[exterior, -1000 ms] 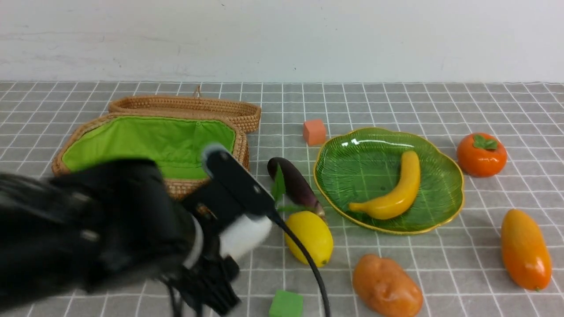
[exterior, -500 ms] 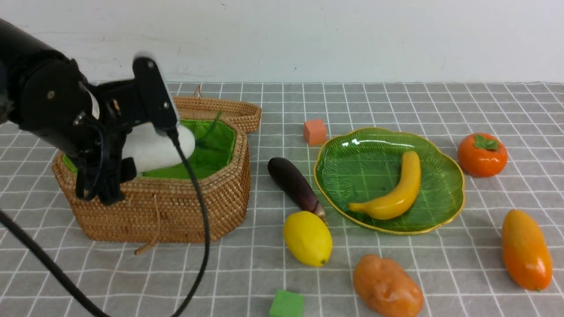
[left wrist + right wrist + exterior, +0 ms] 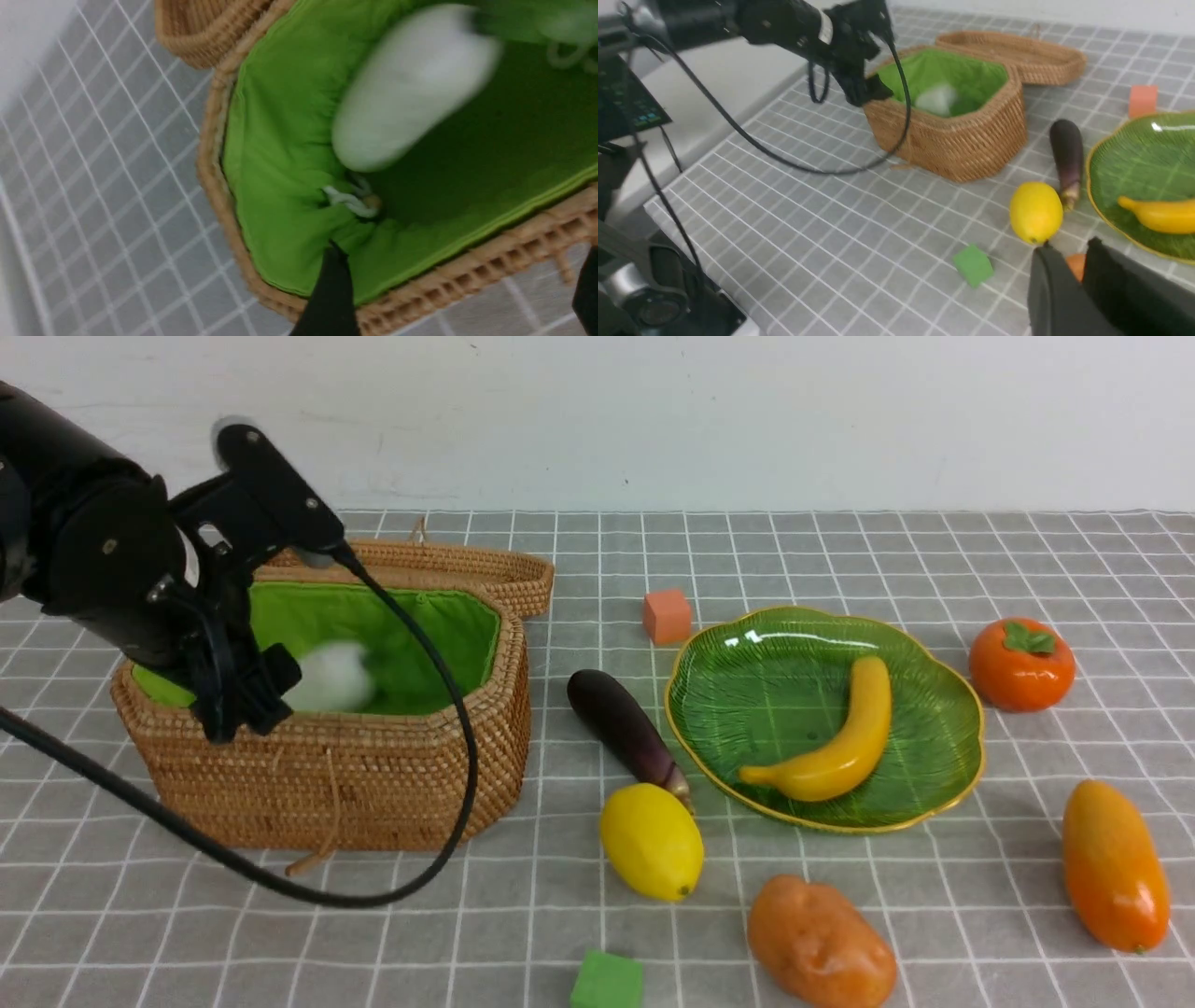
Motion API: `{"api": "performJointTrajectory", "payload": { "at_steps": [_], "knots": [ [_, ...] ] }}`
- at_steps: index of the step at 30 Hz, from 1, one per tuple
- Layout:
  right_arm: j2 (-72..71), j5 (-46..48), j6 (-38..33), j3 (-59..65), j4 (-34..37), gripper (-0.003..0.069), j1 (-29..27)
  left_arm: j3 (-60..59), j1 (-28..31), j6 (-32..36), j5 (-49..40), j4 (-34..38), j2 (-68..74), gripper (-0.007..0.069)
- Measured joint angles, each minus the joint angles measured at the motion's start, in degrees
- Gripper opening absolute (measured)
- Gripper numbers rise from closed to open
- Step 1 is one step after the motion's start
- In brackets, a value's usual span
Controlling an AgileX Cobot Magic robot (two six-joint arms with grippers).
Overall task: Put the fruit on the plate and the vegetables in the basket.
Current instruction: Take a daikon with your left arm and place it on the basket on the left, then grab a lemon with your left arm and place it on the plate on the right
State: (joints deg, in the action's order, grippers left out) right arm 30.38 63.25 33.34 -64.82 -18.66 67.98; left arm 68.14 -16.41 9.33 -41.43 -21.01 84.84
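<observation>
A grey checked cloth (image 3: pixel 934 551) spreads under everything. The left gripper (image 3: pixel 245 702), spread wide above the left end of the octagonal wicker basket with green lining (image 3: pixel 373 784), holds nothing; the blurred white radish (image 3: pixel 329 679) is inside, clear of it. Next, I judge, comes the dark purple eggplant (image 3: pixel 624 726) just right of the basket, where the yellow lemon (image 3: pixel 652 840) beside its stem crowds a grasp. On the right gripper (image 3: pixel 1069 261) the jaws stand close; whether shut, I cannot tell

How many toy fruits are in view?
4: curved yellow banana on the green glass plate; yellow lemon off its near-left rim; orange-red persimmon right of it; elongated orange-yellow mango right, nearer the camera; wicker basket's floor partly hidden.
</observation>
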Motion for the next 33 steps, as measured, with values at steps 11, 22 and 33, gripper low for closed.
{"api": "performJointTrajectory", "payload": {
  "at_steps": [11,22,33],
  "knots": [
    [0.0,9.5,1.1,0.0,0.1,0.0119,0.0,0.3,-22.2,-20.9,-10.2,24.4,-3.9,-0.0013],
    [0.0,9.5,-0.3,0.0,0.2,0.0124,0.0,14.7,-32.0,-42.1,-11.6,19.3,18.2,0.0426],
    [0.0,9.5,-4.6,0.0,1.0,0.0128,0.0,27.7,-32.0,-59.2,-11.5,1.9,33.4,0.0665]
  ]
}}
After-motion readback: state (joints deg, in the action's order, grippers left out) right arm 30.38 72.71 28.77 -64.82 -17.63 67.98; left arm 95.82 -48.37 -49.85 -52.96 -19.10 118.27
